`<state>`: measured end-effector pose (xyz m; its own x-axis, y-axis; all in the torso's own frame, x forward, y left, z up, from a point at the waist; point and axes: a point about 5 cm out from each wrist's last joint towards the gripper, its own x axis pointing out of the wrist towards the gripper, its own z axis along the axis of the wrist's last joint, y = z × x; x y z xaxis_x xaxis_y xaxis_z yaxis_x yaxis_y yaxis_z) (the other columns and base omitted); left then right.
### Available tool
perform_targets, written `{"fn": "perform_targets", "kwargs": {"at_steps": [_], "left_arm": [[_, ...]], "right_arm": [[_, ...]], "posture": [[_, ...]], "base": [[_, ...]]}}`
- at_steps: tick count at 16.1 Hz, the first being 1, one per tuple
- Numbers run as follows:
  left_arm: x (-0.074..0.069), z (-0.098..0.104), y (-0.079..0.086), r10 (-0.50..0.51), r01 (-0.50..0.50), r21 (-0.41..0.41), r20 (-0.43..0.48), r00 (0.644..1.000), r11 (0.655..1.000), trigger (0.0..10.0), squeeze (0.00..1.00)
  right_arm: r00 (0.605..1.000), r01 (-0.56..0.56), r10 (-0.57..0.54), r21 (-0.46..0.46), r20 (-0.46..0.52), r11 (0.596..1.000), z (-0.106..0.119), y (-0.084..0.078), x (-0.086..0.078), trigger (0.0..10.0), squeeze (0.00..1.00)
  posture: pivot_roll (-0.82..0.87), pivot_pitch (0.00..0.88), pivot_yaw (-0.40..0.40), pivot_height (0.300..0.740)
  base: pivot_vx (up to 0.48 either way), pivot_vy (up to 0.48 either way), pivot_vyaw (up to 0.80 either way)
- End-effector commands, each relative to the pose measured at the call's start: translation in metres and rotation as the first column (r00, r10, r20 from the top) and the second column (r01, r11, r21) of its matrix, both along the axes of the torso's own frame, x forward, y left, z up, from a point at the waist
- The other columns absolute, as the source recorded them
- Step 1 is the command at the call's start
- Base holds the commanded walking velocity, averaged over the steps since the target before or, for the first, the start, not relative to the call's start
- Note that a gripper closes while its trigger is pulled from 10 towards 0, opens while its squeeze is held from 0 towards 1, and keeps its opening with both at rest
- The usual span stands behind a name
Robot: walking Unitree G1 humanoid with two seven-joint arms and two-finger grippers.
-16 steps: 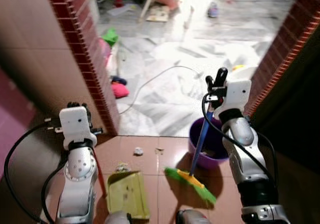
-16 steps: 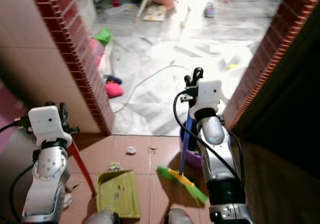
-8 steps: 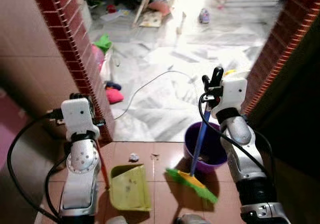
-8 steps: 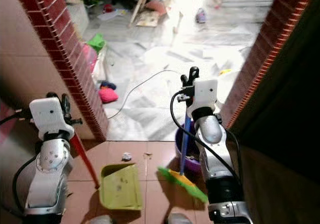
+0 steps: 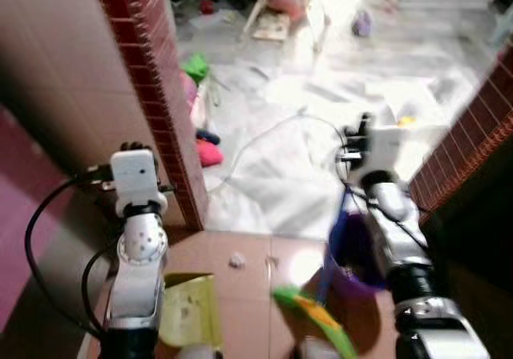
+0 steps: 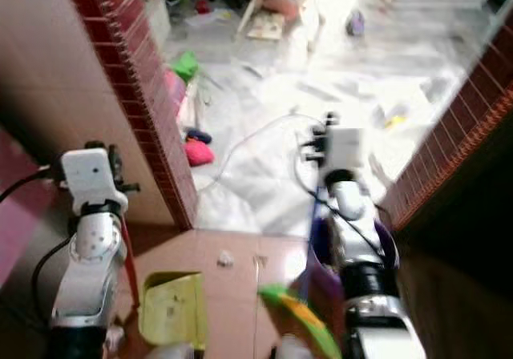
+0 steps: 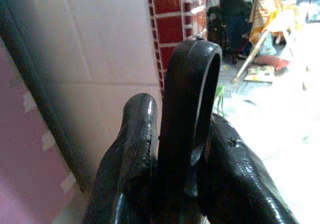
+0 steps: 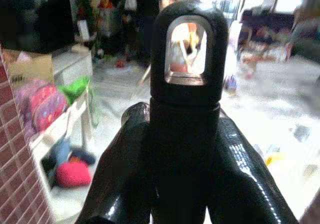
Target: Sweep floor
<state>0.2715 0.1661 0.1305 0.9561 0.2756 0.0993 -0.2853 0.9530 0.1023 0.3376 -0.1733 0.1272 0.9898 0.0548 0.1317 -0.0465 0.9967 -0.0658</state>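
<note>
We see right pincer [image 8: 182, 149] clamped on broom handle [image 8: 186, 84]; broom head [image 5: 309, 315] on floor just beside purple bucket [image 5: 353, 251]. Left pincer [image 7: 175, 154] closed on dustpan handle [image 7: 189, 99]; dustpan [image 6: 170, 311] on floor, well apart from bucket. Crumpled scrap [image 5: 237, 260] between dustpan and bucket.

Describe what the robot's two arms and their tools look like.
Both arms are silver jointed tubes with white box-shaped wrist housings and loose black cables. The left arm has a perforated round joint. The left tool and the right tool each have two glossy black fingers.
</note>
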Motion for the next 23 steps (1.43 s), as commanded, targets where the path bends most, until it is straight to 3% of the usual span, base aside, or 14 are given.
{"fn": "perform_targets", "kwargs": {"at_steps": [1, 6, 9, 14, 18, 21, 23], "left_arm": [[0.003, 0.013, 0.004, 0.005, -0.005, 0.002, 0.072, 0.997, 1.0, 10.0, 0.0], [0.004, 0.013, 0.004, 0.005, -0.006, 0.024, 0.074, 0.997, 1.0, 10.0, 0.0], [0.009, 0.015, 0.005, 0.005, -0.009, 0.037, 0.087, 0.996, 0.999, 10.0, 0.0], [0.021, -0.01, -0.005, -0.035, 0.034, 0.072, 0.012, 0.999, 0.997, 10.0, 0.0], [0.022, -0.015, -0.011, -0.058, 0.056, 0.094, 0.012, 0.998, 0.994, 10.0, 0.0], [0.021, -0.019, -0.016, -0.07, 0.07, 0.161, -0.005, 0.998, 0.984, 10.0, 0.0], [0.023, -0.026, -0.028, -0.1, 0.104, 0.152, -0.033, 0.994, 0.983, 10.0, 0.0]], "right_arm": [[0.987, -0.06, 0.057, 0.014, 0.15, 0.998, 0.033, 0.018, 0.01, 10.0, 0.0], [0.942, 0.041, -0.016, -0.066, 0.336, 0.997, 0.07, 0.012, 0.016, 10.0, 0.0], [0.929, 0.021, 0.008, -0.074, 0.369, 0.997, 0.08, 0.02, 0.019, 10.0, 0.0], [0.938, -0.005, 0.03, -0.074, 0.345, 0.997, 0.074, 0.025, 0.023, 10.0, 0.0], [0.947, -0.011, 0.025, -0.047, 0.321, 0.999, 0.065, 0.025, 0.02, 10.0, 0.0], [0.952, -0.025, 0.03, -0.021, 0.305, 0.999, 0.056, 0.032, 0.015, 10.0, 0.0], [0.958, -0.033, 0.035, -0.014, 0.286, 0.999, 0.05, 0.038, 0.014, 10.0, 0.0]], "posture": [[-0.05, 0.0, 0.023, 0.74], [-0.05, 0.0, 0.019, 0.74], [-0.05, 0.0, 0.012, 0.74], [-0.06, 0.0, 0.01, 0.74], [-0.07, 0.0, 0.018, 0.74], [-0.05, 0.028, 0.021, 0.74], [-0.05, 0.061, 0.017, 0.74]], "base": [[0.349, 0.33, 0.0], [0.0, 0.0, 0.0], [0.0, 0.0, 0.0], [0.0, 0.0, 0.0], [0.0, 0.0, 0.0], [0.0, 0.0, 0.0], [0.0, 0.0, 0.0]]}}
